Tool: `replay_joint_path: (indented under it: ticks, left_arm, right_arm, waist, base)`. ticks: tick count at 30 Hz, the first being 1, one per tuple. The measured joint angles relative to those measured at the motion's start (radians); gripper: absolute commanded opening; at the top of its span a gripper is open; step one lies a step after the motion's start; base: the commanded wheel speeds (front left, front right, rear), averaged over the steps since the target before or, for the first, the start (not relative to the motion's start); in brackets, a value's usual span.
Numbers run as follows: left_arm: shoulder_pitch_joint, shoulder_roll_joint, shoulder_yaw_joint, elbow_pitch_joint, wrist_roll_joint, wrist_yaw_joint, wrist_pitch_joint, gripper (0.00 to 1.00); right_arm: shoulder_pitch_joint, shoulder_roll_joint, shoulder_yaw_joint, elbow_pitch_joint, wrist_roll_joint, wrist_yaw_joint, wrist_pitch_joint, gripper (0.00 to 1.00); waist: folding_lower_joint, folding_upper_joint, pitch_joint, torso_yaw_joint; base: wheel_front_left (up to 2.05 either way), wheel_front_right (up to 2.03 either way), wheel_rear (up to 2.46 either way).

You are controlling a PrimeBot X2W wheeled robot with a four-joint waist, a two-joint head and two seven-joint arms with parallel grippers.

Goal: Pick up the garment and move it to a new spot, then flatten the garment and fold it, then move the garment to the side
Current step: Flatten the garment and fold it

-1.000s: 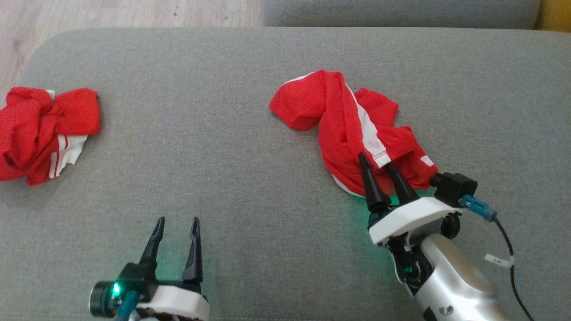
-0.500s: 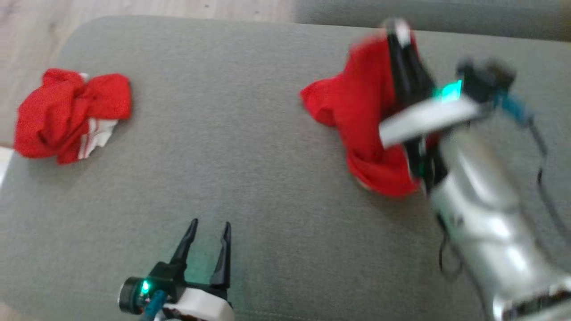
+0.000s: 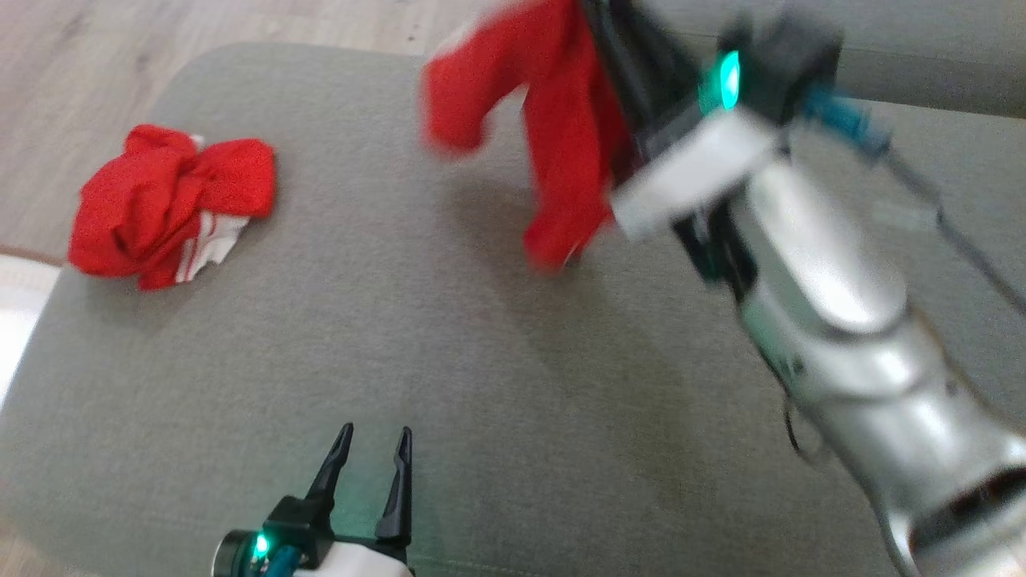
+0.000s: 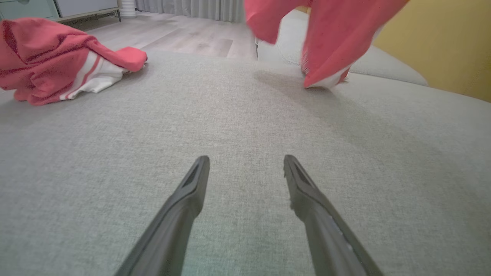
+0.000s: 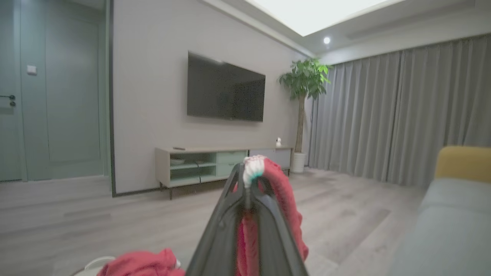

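Observation:
The garment (image 3: pixel 561 136) is red with white trim and hangs in the air over the far part of the grey cushion (image 3: pixel 417 344), its lowest end just above the fabric. My right gripper (image 3: pixel 609 32) is shut on its upper part. In the right wrist view the red cloth (image 5: pixel 285 195) drapes over the closed fingertips (image 5: pixel 247 172). My left gripper (image 3: pixel 373 437) stands open near the cushion's front edge with nothing between its fingers. In the left wrist view the open left gripper (image 4: pixel 245 161) points at the bare grey cushion.
A second crumpled red and white garment (image 3: pixel 168 204) lies at the cushion's far left, also seen as a crumpled heap (image 4: pixel 50 61) in the left wrist view. Wooden floor (image 3: pixel 200 24) lies beyond the cushion. A yellow cushion (image 4: pixel 441 46) stands at the right.
My right gripper has shut on the garment and lifted it off the cushion, up and away from me. The head camera has shifted. The left gripper stays open in place.

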Motion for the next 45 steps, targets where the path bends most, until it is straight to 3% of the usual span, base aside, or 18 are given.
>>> replay_joint_path:
  ticks: [4, 8, 13, 14, 15, 16, 19, 25, 32, 38, 45]
  left_arm:
    - [0.005, 0.000, 0.009, -0.001, 0.000, -0.001, 0.000, 1.00]
    - [0.004, 0.000, 0.019, -0.006, 0.002, 0.000, 0.000, 1.00]
    - [-0.001, 0.000, 0.031, -0.010, 0.004, -0.001, 0.000, 1.00]
    - [-0.004, 0.000, 0.032, -0.010, 0.006, -0.001, 0.000, 1.00]
    - [-0.008, 0.000, 0.034, -0.010, 0.006, -0.001, 0.000, 1.00]
    - [-0.014, 0.000, 0.037, -0.009, 0.006, -0.001, 0.000, 1.00]
    - [-0.025, 0.000, 0.044, -0.009, 0.005, 0.001, 0.000, 1.00]
    - [-0.027, 0.000, 0.058, -0.007, 0.004, 0.018, 0.000, 1.00]
    - [-0.027, 0.000, 0.127, -0.021, 0.039, 0.052, 0.000, 1.00]
    - [-0.012, 0.000, 0.155, -0.027, 0.055, 0.053, 0.000, 1.00]
    - [0.003, 0.000, 0.158, -0.015, 0.035, 0.040, 0.000, 1.00]
  right_arm:
    - [0.192, -0.100, 0.046, 0.050, 0.029, 0.000, 0.001, 0.00]
    - [0.366, -0.204, 0.030, 0.097, 0.061, 0.000, 0.001, 0.00]
    - [0.427, -0.277, -0.037, 0.120, 0.049, 0.000, 0.001, 0.00]
    - [0.427, -0.278, -0.051, 0.122, 0.049, 0.000, 0.001, 0.33]
    - [0.427, -0.278, -0.066, 0.123, 0.048, 0.000, 0.001, 0.33]
    - [0.429, -0.276, -0.080, 0.131, 0.042, 0.000, 0.001, 1.00]
    - [0.450, -0.256, -0.132, 0.159, -0.008, 0.000, 0.001, 1.00]
    - [0.529, -0.148, -0.307, 0.221, -0.189, 0.000, 0.001, 1.00]
    - [0.616, 0.003, -0.553, 0.028, -0.372, 0.000, 0.001, 1.00]
    - [0.739, 0.040, -0.605, 0.001, -0.410, 0.000, 0.001, 1.00]
    - [0.761, 0.047, -0.560, 0.001, -0.356, 0.000, 0.001, 1.00]
  waist:
    - [0.0001, 0.0000, -0.002, -0.044]
    - [0.0000, 0.0000, -0.001, -0.094]
    - [0.0000, 0.0000, 0.005, -0.157]
    - [0.0000, 0.0000, 0.006, -0.168]
    - [0.0001, 0.0000, 0.007, -0.179]
    - [0.0000, 0.0000, 0.008, -0.188]
    - [0.0001, 0.0000, 0.006, -0.211]
    - [0.0001, 0.0000, -0.018, -0.230]
    - [0.0000, 0.0000, -0.051, -0.235]
    - [0.0000, 0.0000, -0.080, -0.235]
    - [0.0001, 0.0000, -0.073, -0.243]
  base:
    - [0.00, 0.00, 0.00]
    - [0.00, 0.00, 0.00]
    - [0.00, 0.00, 0.00]
    - [0.00, 0.00, 0.00]
    - [0.00, 0.00, 0.00]
    - [0.00, 0.00, 0.00]
    - [0.00, 0.00, 0.00]
    - [0.00, 0.00, 0.00]
    - [0.00, 0.00, 0.00]
    - [0.00, 0.00, 0.00]
    - [0.00, 0.00, 0.00]
